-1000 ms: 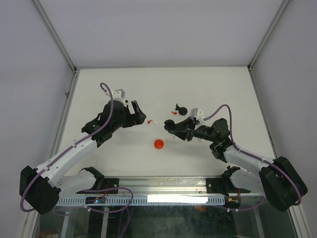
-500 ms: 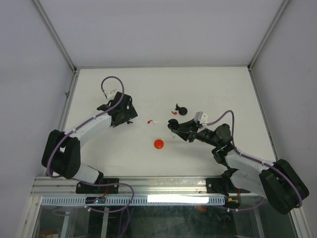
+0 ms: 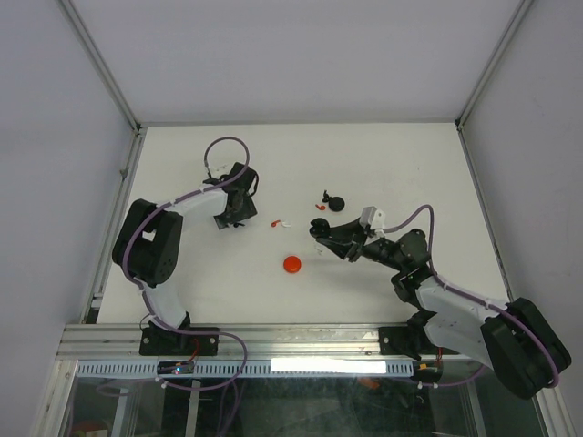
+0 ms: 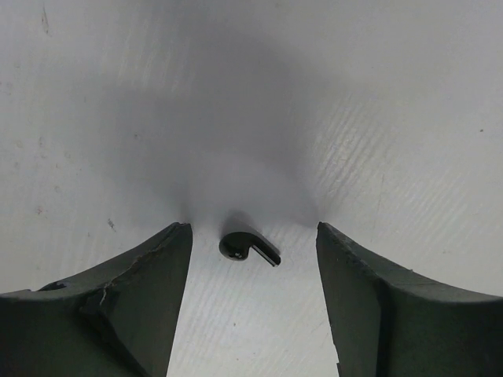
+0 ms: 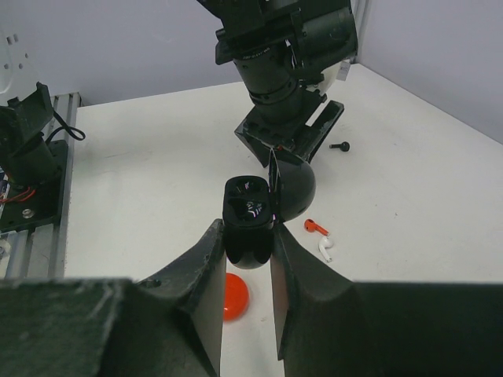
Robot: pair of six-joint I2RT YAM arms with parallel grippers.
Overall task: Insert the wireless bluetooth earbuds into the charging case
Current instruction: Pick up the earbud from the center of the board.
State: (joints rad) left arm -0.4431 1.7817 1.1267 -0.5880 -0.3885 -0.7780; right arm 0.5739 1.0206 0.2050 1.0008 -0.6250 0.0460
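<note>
white tabletop (image 3: 182,273) boxed in by grey walls (image 3: 273,55). the left gripper (image 4: 253,229) is down low, jaws spread either side of a tiny black short-stemmed earbud (image 4: 238,246) lying on the surface, neither finger touching it. the right gripper (image 5: 247,236) is clenched on a small black plastic charging case (image 5: 250,206), lid flipped up. just past it a red earbud (image 5: 315,228) and a white earbud (image 5: 326,250) lie side by side, with a flat red round puck (image 5: 232,294) nearer in.
</note>
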